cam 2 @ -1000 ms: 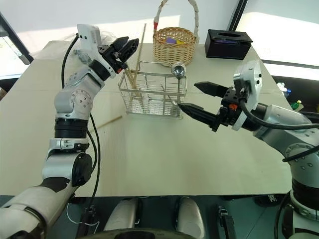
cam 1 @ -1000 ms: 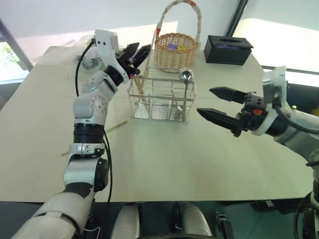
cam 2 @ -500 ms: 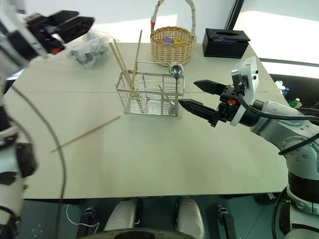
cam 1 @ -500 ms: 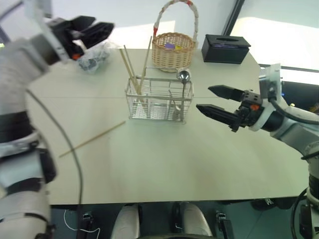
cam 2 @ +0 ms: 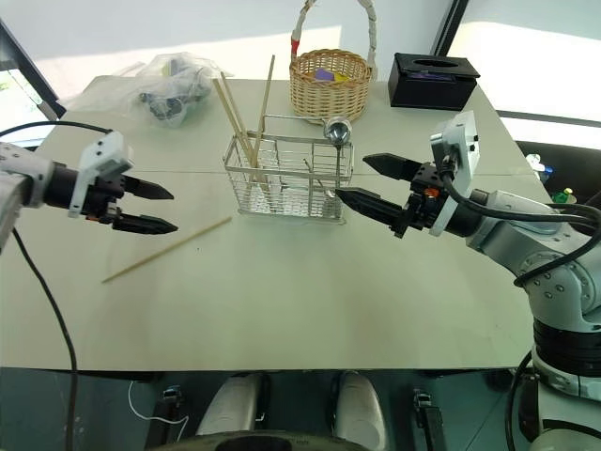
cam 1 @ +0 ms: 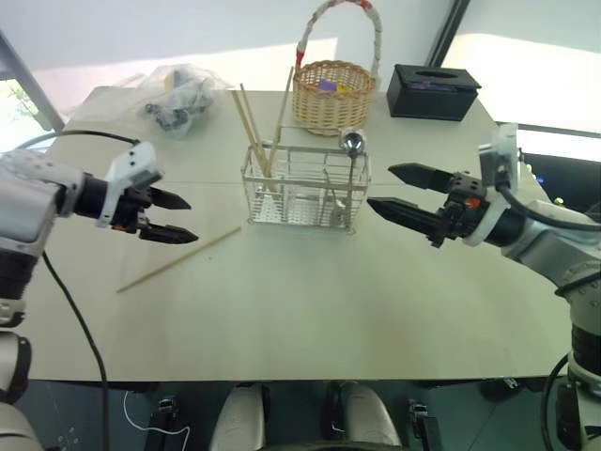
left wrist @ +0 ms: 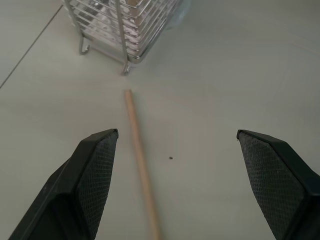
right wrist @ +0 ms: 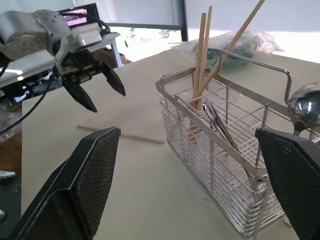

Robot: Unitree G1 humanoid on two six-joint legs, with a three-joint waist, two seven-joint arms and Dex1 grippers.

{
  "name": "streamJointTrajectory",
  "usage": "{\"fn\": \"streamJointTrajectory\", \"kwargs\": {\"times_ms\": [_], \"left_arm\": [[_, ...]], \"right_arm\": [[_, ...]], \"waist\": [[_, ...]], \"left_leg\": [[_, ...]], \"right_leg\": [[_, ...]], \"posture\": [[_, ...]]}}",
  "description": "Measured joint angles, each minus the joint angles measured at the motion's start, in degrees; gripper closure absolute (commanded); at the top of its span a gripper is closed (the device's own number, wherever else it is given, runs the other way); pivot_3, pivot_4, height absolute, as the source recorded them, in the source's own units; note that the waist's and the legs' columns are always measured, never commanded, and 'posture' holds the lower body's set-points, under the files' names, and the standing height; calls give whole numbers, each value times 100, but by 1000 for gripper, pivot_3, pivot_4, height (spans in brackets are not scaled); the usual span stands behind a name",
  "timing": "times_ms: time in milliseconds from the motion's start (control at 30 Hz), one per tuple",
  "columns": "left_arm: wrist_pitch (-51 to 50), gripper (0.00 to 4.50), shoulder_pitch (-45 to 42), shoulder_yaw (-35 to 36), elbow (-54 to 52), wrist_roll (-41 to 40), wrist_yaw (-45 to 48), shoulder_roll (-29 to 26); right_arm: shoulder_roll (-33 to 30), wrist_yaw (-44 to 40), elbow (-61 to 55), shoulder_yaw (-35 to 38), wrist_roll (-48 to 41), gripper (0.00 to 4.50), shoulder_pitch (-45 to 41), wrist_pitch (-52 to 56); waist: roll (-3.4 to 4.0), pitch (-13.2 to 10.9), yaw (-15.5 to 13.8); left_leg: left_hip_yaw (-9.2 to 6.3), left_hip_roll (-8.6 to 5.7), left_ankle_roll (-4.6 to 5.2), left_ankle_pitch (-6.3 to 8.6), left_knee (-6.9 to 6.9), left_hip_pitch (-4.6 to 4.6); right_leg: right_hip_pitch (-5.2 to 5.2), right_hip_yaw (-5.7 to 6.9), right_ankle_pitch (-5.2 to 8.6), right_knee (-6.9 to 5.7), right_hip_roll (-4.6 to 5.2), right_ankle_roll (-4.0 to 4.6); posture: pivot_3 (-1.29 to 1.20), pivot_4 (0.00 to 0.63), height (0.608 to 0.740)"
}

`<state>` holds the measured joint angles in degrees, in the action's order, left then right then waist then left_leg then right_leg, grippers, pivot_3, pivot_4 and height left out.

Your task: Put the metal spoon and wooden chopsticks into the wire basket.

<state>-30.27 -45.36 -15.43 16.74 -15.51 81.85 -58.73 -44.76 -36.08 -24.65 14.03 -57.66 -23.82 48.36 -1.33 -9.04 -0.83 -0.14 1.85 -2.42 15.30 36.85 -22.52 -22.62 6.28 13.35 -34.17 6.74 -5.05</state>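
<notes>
We are at the pickup of the last chopstick (cam 1: pixel 177 259), a thin tan stick lying flat on the table (cam 1: pixel 310 310); the left gripper (cam 1: pixel 174 217) hangs just above it, fingers apart and empty. Next, we judge, the fingers must lower astride the stick and close. Beyond, the wire basket (cam 1: pixel 305 187) holds three chopsticks (cam 1: pixel 255 132) and the shiny spoon (cam 1: pixel 352 144) upright, the right gripper (cam 1: pixel 399 191) spread empty beside it.
</notes>
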Motion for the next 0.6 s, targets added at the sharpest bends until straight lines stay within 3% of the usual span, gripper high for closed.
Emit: {"fn": "streamJointTrajectory", "kwargs": {"times_ms": [233, 600], "left_arm": [[606, 488, -401, -740, 1600, 1164, -310, 1211], [1470, 488, -994, -841, 2870, 2057, -456, 1846]], "right_arm": [[-190, -36, -472, 265, -111, 0, 563, 22], [-752, -932, -1062, 339, -90, 0, 1417, -105]], "waist": [[-9, 2, -5], [8, 27, -25]], "left_leg": [[-1, 0, 12, 6, 6, 0], [-4, 0, 22, 12, 17, 12]], "right_leg": [[6, -1, -8, 0, -1, -15], [21, 0, -3, 0, 4, -9]], "posture": [[0, 150, 712], [0, 150, 712]]}}
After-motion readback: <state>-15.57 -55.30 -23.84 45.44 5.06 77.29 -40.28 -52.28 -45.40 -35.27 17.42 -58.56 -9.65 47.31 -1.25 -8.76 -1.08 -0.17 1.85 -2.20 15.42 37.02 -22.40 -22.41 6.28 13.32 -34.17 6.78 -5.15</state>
